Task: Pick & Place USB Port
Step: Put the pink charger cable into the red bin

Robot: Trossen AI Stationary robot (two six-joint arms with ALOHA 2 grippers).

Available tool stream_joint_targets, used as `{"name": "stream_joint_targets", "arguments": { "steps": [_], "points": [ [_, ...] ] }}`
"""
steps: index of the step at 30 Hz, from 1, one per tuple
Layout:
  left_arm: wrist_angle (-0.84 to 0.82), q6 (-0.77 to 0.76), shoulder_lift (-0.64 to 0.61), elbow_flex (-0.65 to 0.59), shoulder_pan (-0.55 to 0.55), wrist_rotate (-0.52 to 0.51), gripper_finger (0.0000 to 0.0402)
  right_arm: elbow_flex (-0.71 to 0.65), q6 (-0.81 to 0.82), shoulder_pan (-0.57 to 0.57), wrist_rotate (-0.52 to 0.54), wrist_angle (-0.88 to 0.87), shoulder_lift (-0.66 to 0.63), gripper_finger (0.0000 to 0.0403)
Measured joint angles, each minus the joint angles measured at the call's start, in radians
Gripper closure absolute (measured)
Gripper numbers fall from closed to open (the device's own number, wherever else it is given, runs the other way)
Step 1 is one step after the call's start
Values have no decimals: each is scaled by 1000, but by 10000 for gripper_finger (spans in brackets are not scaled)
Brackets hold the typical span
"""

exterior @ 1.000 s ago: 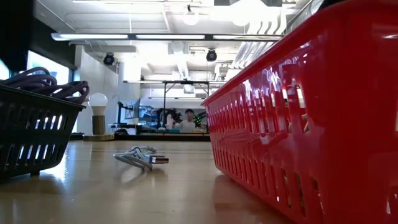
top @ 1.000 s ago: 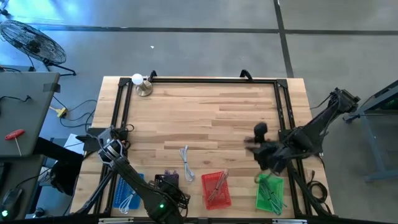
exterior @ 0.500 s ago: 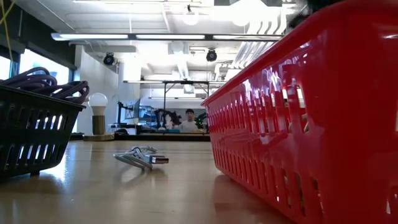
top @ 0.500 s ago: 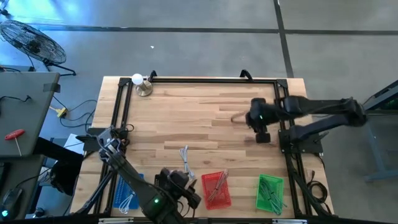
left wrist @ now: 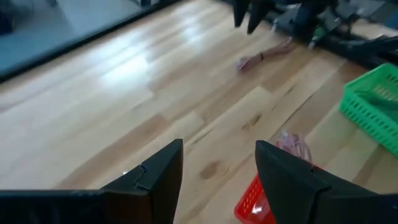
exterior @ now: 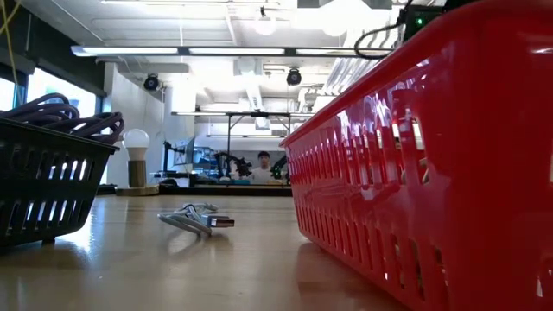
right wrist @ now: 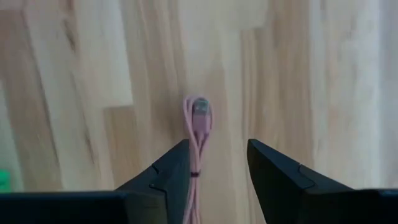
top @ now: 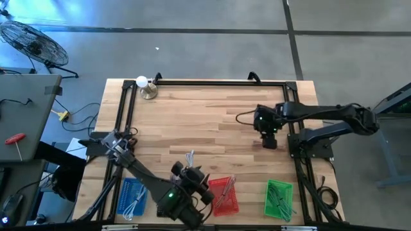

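A pink USB cable [right wrist: 198, 143] lies folded flat on the wooden table, its plug [right wrist: 199, 107] at one end. It also shows in the left wrist view as a pink USB cable [left wrist: 261, 57]. My right gripper [right wrist: 217, 146] hangs open above it, pointing down, at the table's right side [top: 268, 136]; it touches nothing. My left gripper [left wrist: 219, 146] is open and empty, raised near the table's front edge [top: 200, 185], beside the red basket [top: 223, 196]. A white cable [top: 191, 163] lies loose on the wood.
A green basket [top: 279, 199] stands at the near right and a blue one [top: 131, 196] at the near left. A black basket [exterior: 47, 181] holds purple cables. A bulb lamp [top: 146, 86] stands far left. A black frame [top: 292, 115] rims the table. Bare wood lies mid-table.
My right gripper has swung from the green basket at the near right toward the far edge, tipped downward and sunk over the pink cable. My left gripper has risen from the black basket, turned, and shifted toward the red basket.
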Motion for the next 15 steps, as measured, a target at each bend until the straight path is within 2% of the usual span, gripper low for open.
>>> {"name": "stream_joint_targets", "arguments": {
  "steps": [2,6,9,15],
  "points": [
    [2,0,0,0,18,50,206,-7,15,12,9,3,9,253],
    [1,0,0,0,51,136,206,-13,61,17,-76,25,16,251],
    [0,0,0,0,68,173,206,-16,125,21,-92,23,24,251],
    [-44,3,0,-1,83,143,206,-15,257,59,-89,115,60,251]
  ]
}}
